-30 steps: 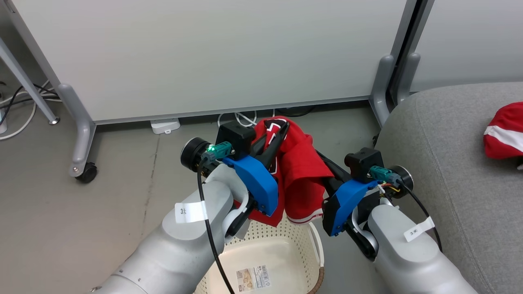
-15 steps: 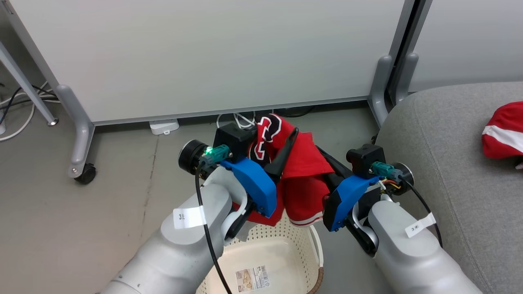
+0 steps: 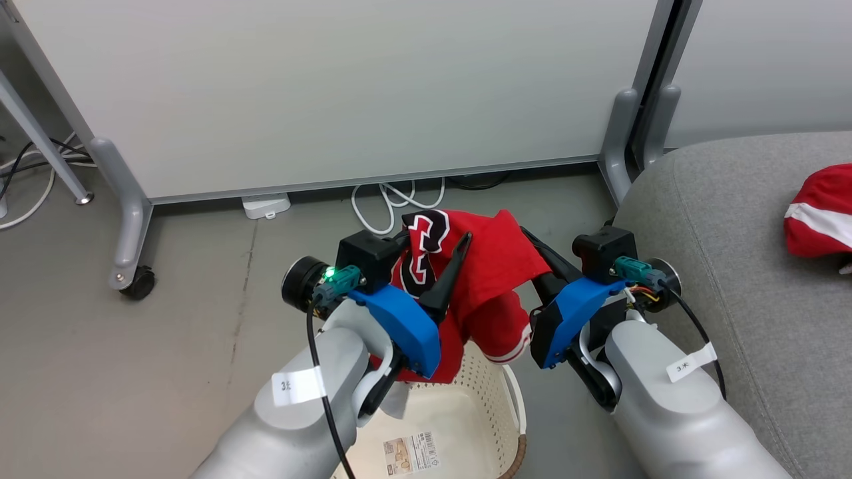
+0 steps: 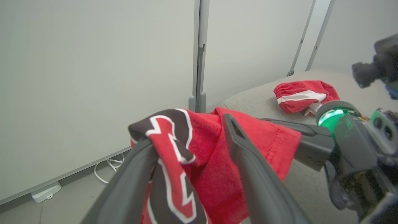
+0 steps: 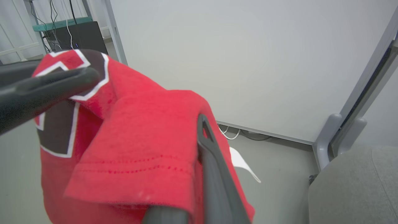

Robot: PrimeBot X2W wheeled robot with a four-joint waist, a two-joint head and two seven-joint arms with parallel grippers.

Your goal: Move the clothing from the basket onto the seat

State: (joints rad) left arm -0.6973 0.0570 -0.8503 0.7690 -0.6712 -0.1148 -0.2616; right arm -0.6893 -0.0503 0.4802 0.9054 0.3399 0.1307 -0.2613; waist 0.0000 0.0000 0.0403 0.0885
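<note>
The red jersey (image 3: 492,266) with a black, white-edged numeral hangs in the air above the far end of the cream basket (image 3: 496,392). My left gripper (image 3: 432,259) is open on its numeral side, cloth bunched between the fingers (image 4: 248,161). From the right, my right gripper (image 3: 532,249) is shut on the other side; one finger (image 5: 211,161) shows and cloth covers the other. The basket holds nothing but its label sticker (image 3: 413,452). The red shorts (image 3: 819,213) with a white stripe lie on the grey seat (image 3: 719,253) at the right.
White partition panels (image 3: 346,86) stand close behind on grey legs, one with a caster (image 3: 140,283). A white cable (image 3: 393,199) and a white power block (image 3: 266,205) lie on the floor at their foot. Bare grey floor (image 3: 100,372) spreads to the left.
My left gripper has drawn back slightly toward me. The black numeral has turned up into view, and the white cable behind it is now uncovered.
</note>
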